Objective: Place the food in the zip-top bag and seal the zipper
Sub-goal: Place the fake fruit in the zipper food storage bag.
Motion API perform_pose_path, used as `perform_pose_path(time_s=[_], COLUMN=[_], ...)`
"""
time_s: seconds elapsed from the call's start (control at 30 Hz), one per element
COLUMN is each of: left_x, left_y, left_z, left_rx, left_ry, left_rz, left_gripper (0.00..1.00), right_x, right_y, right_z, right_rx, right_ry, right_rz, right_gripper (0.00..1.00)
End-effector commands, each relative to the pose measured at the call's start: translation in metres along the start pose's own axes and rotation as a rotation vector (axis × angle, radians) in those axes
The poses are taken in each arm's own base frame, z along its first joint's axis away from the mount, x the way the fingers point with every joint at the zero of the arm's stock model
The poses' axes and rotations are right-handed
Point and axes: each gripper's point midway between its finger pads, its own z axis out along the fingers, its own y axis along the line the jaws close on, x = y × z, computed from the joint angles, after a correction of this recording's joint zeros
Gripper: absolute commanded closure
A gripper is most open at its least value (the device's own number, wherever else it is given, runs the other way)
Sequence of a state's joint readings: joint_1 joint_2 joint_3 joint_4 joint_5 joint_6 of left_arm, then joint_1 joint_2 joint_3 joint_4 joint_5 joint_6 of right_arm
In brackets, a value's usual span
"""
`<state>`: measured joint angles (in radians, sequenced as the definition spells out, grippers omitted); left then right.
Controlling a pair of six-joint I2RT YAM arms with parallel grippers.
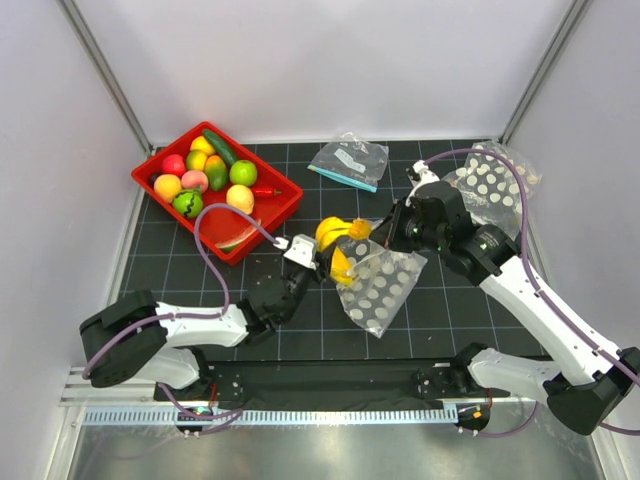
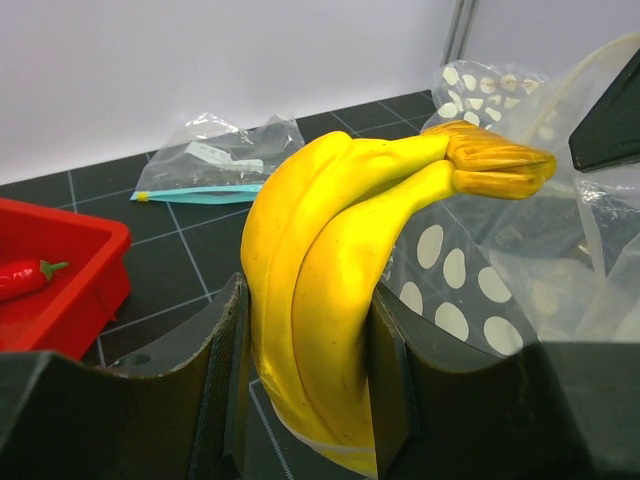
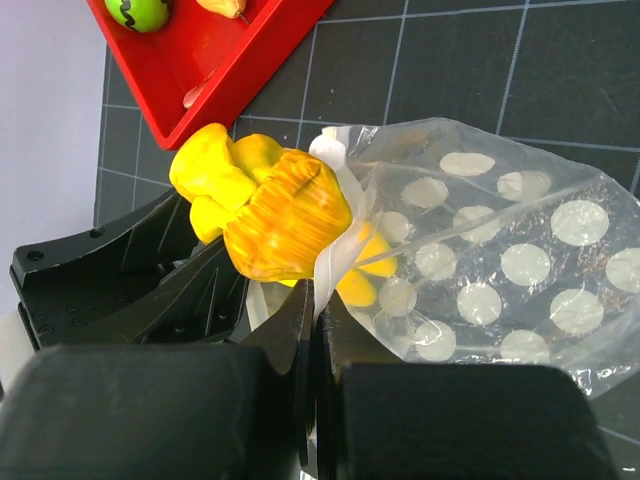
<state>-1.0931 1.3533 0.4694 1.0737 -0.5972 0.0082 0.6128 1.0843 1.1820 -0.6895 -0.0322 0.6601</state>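
Mid-table, L gripper (image 2: 305, 365) clamps a glossy yellow toy banana bunch (image 2: 330, 235) at the mouth of a clear white-dotted plastic bag (image 1: 382, 288), its rim pinched in the R gripper (image 3: 316, 300) just right; farther back, red plastic tray (image 1: 276, 214) w/ toy fruit (image 1: 205, 176) left, clear teal-strip bag (image 1: 350, 160) centre.

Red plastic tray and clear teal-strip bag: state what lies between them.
Only bare black gridded mat lies between the red plastic tray and the clear teal-strip bag; the top view shows it.

The tray (image 1: 283, 205) sits far left on the surface (image 1: 300, 335); bananas (image 1: 338, 236) are at centre, at the bag's (image 1: 382, 290) left edge; a second bag (image 1: 350, 160) lies behind.
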Motion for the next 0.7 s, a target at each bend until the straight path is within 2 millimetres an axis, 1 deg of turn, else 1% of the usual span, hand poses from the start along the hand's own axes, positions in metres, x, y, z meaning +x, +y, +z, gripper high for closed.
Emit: perform_pose_path(time_s=[0.0,0.07,0.17,0.23,0.33,0.37,0.4,0.5,0.53,0.57,0.63,0.67], left_x=[-0.013,-0.017,-0.023,-0.024,-0.017,-0.01,-0.007,0.003,0.003,0.007,0.009,0.015], left_y=[-0.008,-0.014,-0.022,-0.025,-0.023,-0.024,-0.025,-0.03,-0.032,-0.036,-0.042,-0.045], left_z=[0.002,0.003,0.005,0.007,0.006,0.005,0.005,0.002,0.002,0.0,0.003,0.002], left_rx=[0.032,0.051,0.065,0.074,0.063,0.065,0.074,0.097,0.102,0.114,0.122,0.133], left_ry=[-0.055,-0.062,-0.073,-0.074,-0.043,-0.015,-0.003,0.032,0.034,0.051,0.069,0.093], left_rz=[-0.039,-0.043,-0.077,-0.037,0.03,0.05,0.062,0.102,0.112,0.146,0.186,0.239], left_gripper=[0.91,0.87,0.83,0.83,0.87,0.88,0.9,0.91,0.91,0.91,0.91,0.92], right_x=[-0.018,-0.013,-0.009,-0.007,-0.011,-0.014,-0.017,-0.021,-0.021,-0.024,-0.022,-0.023], right_y=[0.007,0.005,0.008,0.007,0.002,0.0,-0.008,-0.014,-0.017,-0.018,-0.019,-0.018], right_z=[-0.013,-0.007,-0.003,-0.001,-0.005,-0.008,-0.009,-0.012,-0.01,-0.012,-0.01,-0.01], right_rx=[-0.02,-0.021,-0.048,-0.052,-0.02,-0.008,0.037,0.071,0.09,0.099,0.105,0.106], right_ry=[-0.074,-0.058,-0.046,-0.037,-0.052,-0.062,-0.081,-0.084,-0.075,-0.078,-0.062,-0.06], right_rz=[-0.024,-0.02,-0.018,-0.035,-0.067,-0.088,-0.098,-0.154,-0.162,-0.177,-0.191,-0.196], right_gripper=[0.99,0.99,0.99,0.99,0.99,0.99,0.99,0.99,0.99,0.99,0.99,0.99])
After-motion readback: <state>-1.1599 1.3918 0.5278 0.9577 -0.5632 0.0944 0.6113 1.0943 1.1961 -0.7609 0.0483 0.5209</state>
